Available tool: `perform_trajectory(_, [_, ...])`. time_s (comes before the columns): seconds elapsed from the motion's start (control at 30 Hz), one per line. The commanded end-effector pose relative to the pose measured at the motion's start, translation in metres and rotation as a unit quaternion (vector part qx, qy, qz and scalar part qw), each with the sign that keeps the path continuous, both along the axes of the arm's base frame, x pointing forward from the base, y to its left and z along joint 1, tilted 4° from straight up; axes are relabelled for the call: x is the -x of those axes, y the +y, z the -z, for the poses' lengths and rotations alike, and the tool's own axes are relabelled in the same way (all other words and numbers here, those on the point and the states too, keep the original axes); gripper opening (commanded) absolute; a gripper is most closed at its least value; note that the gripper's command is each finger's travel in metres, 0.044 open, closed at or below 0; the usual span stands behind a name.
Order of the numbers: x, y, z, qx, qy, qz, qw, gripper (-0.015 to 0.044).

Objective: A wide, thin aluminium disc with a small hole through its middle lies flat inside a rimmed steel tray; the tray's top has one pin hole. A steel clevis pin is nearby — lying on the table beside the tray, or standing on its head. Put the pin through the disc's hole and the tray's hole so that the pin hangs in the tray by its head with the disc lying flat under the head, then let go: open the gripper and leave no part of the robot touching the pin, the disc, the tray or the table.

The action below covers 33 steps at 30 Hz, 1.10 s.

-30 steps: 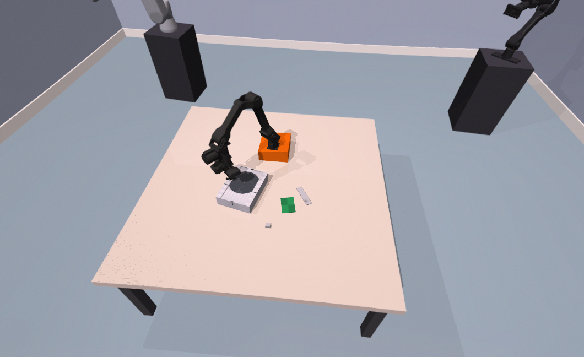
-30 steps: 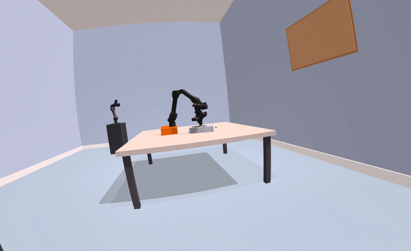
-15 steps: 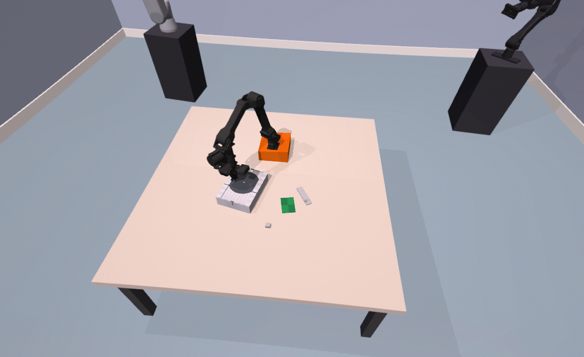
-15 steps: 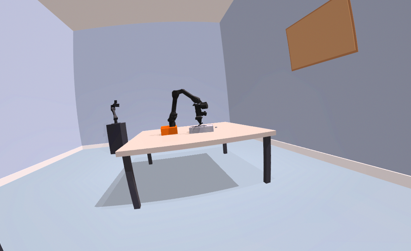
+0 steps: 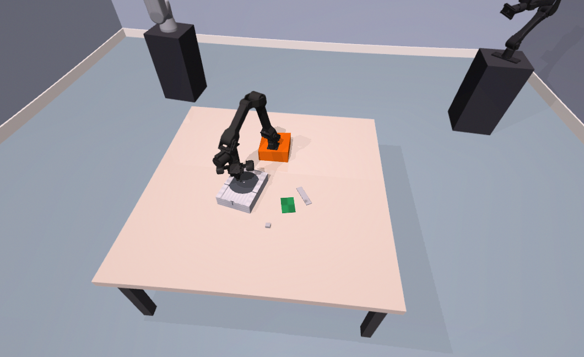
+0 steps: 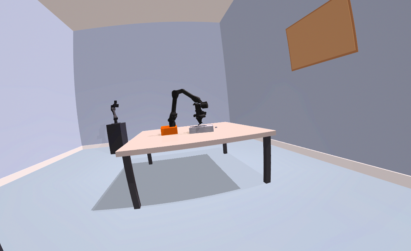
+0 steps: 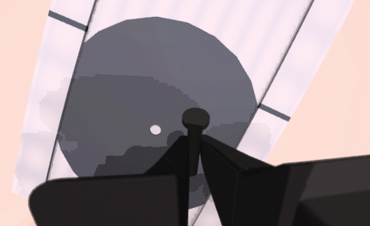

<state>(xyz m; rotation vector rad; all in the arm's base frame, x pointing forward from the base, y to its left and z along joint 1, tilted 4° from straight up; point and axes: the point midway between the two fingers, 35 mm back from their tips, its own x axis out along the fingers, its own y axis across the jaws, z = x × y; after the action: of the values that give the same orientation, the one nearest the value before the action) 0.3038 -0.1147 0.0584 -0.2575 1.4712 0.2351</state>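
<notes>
Black arm (image 6: pixel 174 107) above pale table (image 6: pixel 241 128)

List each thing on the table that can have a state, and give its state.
Fingers: shut on the pin.
Pin: gripped, head up, not in the disc's hole.
Disc: lying flat in the tray, hole unfilled.
Tray: upright, holding the disc.
</notes>
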Motion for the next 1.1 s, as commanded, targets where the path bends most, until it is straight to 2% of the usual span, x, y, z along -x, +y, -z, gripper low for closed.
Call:
perform_trajectory(0.0, [0.001,0.006,-0.003,0.015,0.004,-0.083,0.996,0.0])
perform_trajectory(0.37, [0.003,0.022,-0.006,0.042,0.019,-0.268,0.962,0.0])
perform_trajectory(0.77, [0.006,0.037,-0.008,0.065,0.038,-0.456,0.887,0.0])
perform_trajectory(1.07, [0.006,0.039,-0.009,0.065,0.037,-0.465,0.882,0.0])
